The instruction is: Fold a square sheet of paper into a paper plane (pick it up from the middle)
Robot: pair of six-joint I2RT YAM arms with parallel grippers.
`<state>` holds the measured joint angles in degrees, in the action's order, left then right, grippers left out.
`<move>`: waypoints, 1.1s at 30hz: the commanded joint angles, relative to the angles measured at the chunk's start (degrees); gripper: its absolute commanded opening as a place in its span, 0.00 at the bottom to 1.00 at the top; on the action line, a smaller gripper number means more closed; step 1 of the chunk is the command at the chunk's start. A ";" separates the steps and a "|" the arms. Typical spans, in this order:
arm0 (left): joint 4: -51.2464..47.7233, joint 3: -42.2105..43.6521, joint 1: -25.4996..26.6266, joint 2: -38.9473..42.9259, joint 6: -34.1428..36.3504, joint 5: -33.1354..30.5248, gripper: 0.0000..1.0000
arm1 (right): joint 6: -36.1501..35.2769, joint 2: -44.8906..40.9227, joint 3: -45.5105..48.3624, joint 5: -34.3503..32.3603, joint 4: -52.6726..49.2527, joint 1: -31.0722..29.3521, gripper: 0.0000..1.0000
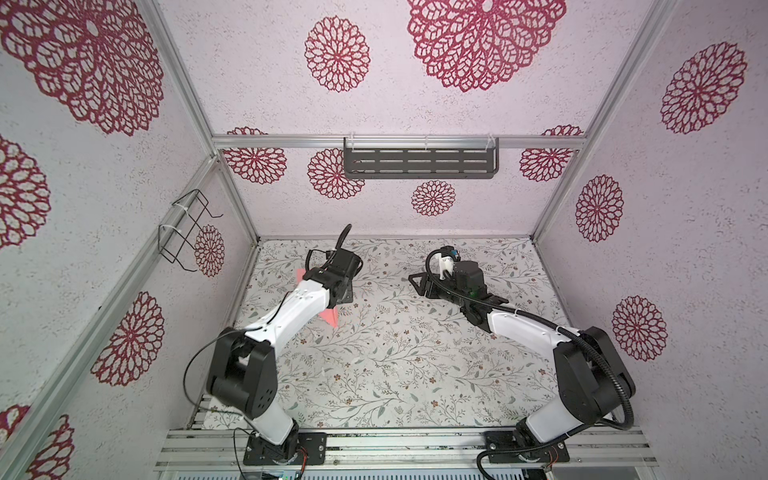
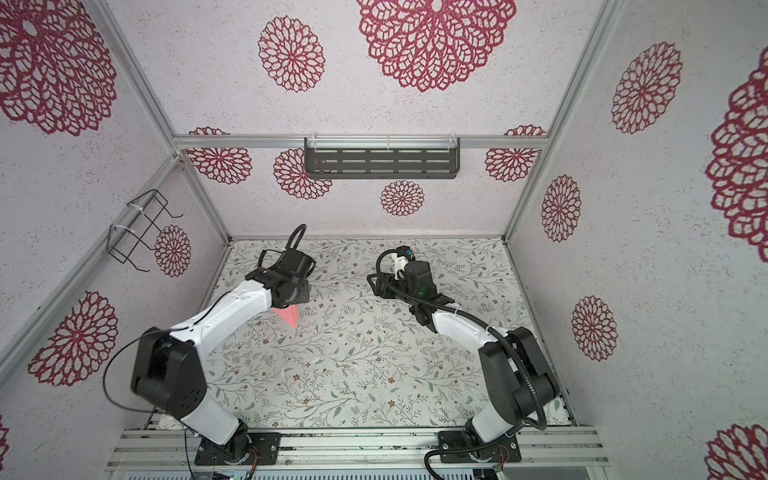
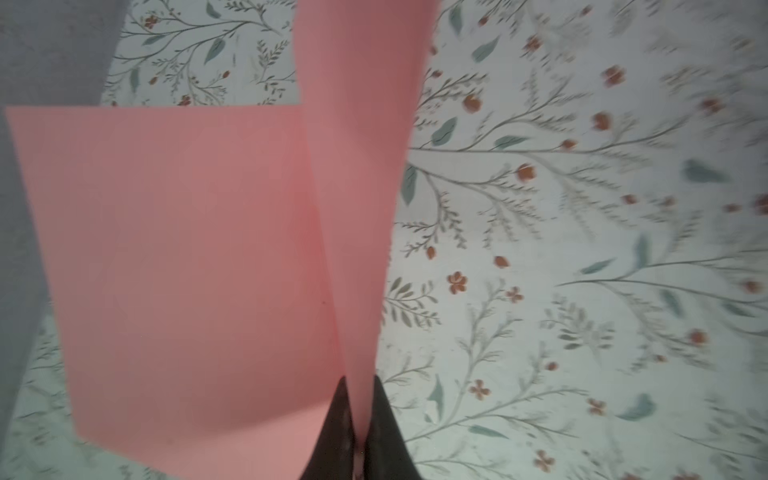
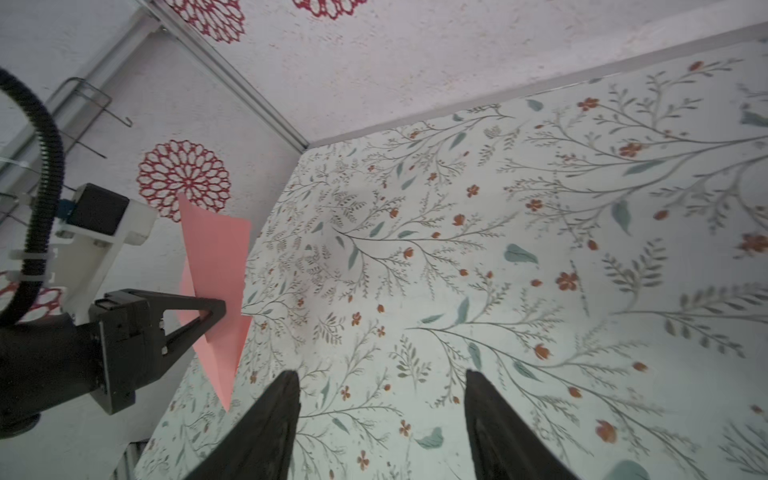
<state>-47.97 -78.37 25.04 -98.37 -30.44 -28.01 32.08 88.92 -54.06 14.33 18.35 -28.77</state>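
Salmon-pink stock: the square sheet of paper is clamped in the left gripper, jaws closed on its centre crease, two panels splaying from the pinch. It hangs over the floral table cover, one corner pointing down (contact with the cover cannot be confirmed). Crease runs straight out from the pinch. Well apart, to the right of the left gripper, the right gripper stands with jaws parted, holding nothing. Assessment: the right arm is free; the next fold likely needs it to move leftward to the sheet.
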 commanded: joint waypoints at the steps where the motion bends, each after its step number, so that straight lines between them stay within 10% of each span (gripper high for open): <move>1: -11.67 -6.34 1.79 -7.25 0.65 -11.78 0.11 | -2.71 -3.95 1.32 -5.70 -1.81 0.70 0.66; 16: -15.70 -29.62 9.89 -37.07 -3.11 -12.38 0.14 | -0.23 -7.09 7.99 -7.14 -0.45 1.26 0.66; 33: -8.89 -26.37 12.51 -30.81 -4.26 4.53 0.39 | 2.27 -8.35 9.43 -10.43 0.04 1.72 0.66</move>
<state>-59.92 -106.06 36.23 -133.78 -33.43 -30.41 32.71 83.64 -45.15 6.48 16.53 -27.57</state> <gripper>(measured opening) 0.381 0.664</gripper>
